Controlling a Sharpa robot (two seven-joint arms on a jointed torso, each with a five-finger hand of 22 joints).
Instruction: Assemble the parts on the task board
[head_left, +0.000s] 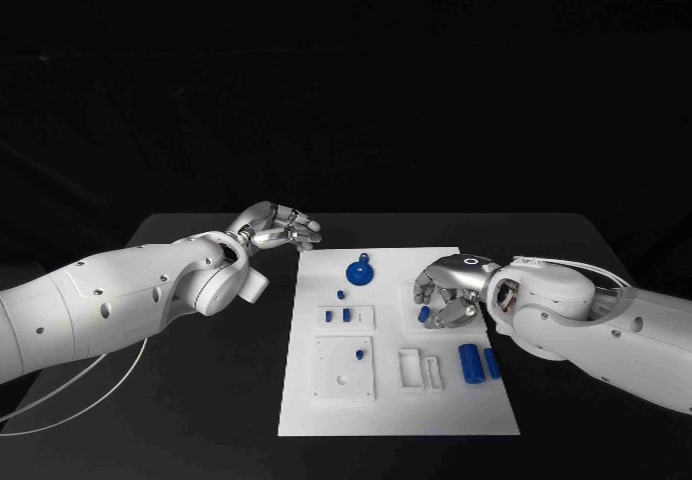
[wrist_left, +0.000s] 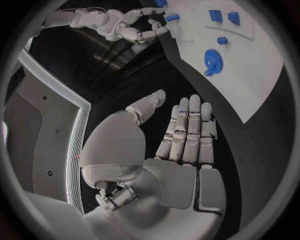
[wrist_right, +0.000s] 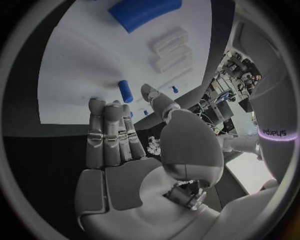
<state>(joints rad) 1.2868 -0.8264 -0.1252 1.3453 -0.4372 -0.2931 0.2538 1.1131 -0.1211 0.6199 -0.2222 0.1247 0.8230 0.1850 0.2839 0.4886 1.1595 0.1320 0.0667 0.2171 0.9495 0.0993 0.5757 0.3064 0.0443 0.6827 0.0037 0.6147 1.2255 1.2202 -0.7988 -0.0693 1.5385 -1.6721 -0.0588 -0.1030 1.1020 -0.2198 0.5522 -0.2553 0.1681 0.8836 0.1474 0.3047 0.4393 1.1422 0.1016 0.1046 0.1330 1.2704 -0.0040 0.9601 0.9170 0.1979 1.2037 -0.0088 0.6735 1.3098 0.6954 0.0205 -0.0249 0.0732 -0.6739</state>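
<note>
My arms are smooth white shells, thick and rounded, dotted with small dark screw holes. A thin white cable (head_left: 80, 395) loops below my left arm (head_left: 101, 310). My right arm (head_left: 606, 330) wears a grey band at its wrist. My hands are silver metal: the left hand (head_left: 277, 226), the right hand (head_left: 450, 290), with segmented fingers (wrist_left: 187, 132) and flat padded palms.

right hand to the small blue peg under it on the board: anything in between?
Nothing visible. The right hand hovers open over the task board, and the short blue peg stands just below its fingertips with only air between them.
</note>
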